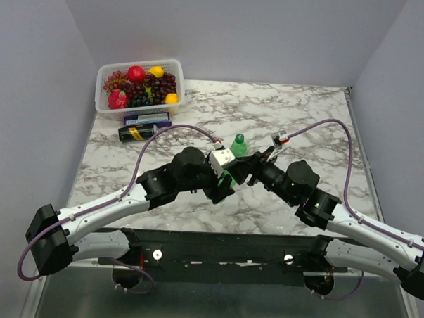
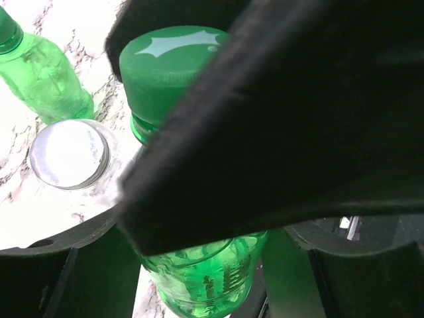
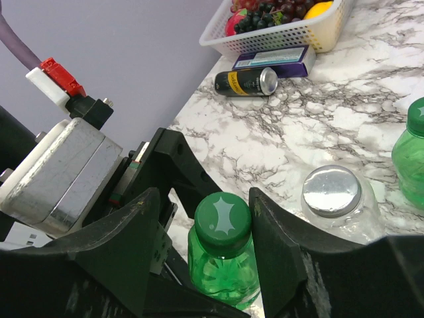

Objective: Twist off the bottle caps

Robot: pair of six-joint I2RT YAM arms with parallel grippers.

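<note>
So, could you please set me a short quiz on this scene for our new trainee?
1. How does the can lie?
2. True or false: the silver cap sits on its bottle.
3. Which do the right fingers flank? A green cap; B silver cap; C can.
Key: 1 on its side, near the basket; 2 true; 3 A, atop the green bottle.

Robot lab booth: plain pale walls around a marble-patterned table with a black mounting rail.
</note>
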